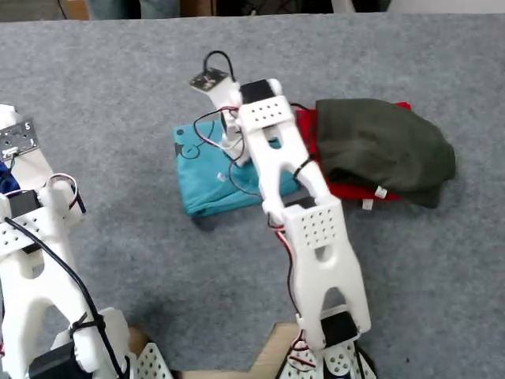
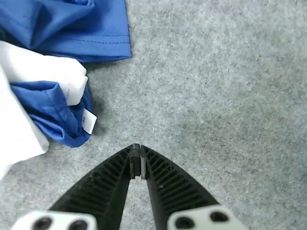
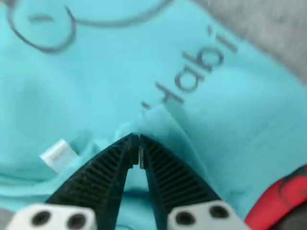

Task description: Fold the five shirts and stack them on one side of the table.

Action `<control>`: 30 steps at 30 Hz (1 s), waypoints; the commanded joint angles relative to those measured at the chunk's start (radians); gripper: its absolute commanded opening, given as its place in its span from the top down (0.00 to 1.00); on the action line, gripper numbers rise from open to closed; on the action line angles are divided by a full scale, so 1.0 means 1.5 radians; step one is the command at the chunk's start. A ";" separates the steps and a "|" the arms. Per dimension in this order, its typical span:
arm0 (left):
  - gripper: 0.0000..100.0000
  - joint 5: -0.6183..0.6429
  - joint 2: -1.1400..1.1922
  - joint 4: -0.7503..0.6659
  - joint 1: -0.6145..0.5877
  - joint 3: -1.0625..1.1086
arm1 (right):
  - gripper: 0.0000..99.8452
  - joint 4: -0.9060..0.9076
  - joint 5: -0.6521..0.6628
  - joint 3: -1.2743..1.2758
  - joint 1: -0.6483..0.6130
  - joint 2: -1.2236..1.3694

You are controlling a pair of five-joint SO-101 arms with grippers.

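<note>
A folded teal shirt (image 1: 207, 175) lies mid-table, and my right gripper (image 1: 233, 144) is down on it. In the right wrist view the gripper (image 3: 135, 148) is shut with a puckered ridge of the teal shirt (image 3: 96, 91) at its tips, next to a white label (image 3: 58, 154). To the right, a dark green shirt (image 1: 383, 146) lies crumpled on a red shirt (image 1: 347, 189). My left gripper (image 2: 136, 162) is shut on nothing, over bare grey felt. A blue shirt (image 2: 67, 26) and a white shirt (image 2: 19, 120) lie just beyond it.
Grey felt (image 1: 118, 79) covers the whole table. The left arm (image 1: 35, 260) stands at the near left corner, with a bit of blue cloth (image 1: 6, 178) at the left edge. A wooden base (image 1: 272, 355) sits at the front edge.
</note>
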 commanded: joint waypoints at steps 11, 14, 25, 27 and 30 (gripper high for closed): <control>0.97 -0.006 -0.013 -0.010 -0.006 -0.014 | 0.99 0.114 -0.002 0.051 0.109 -0.065; 0.97 -0.006 -0.013 -0.010 -0.006 -0.013 | 0.99 0.114 -0.005 0.176 0.133 -0.160; 0.97 -0.002 -0.012 -0.010 -0.001 -0.016 | 0.98 0.049 -0.005 0.361 0.155 -0.383; 0.97 -0.002 -0.012 -0.010 0.011 -0.014 | 0.98 -0.007 -0.005 0.315 0.109 -0.370; 0.97 -0.001 -0.012 -0.009 0.043 0.011 | 0.98 -0.121 -0.006 0.269 0.050 -0.319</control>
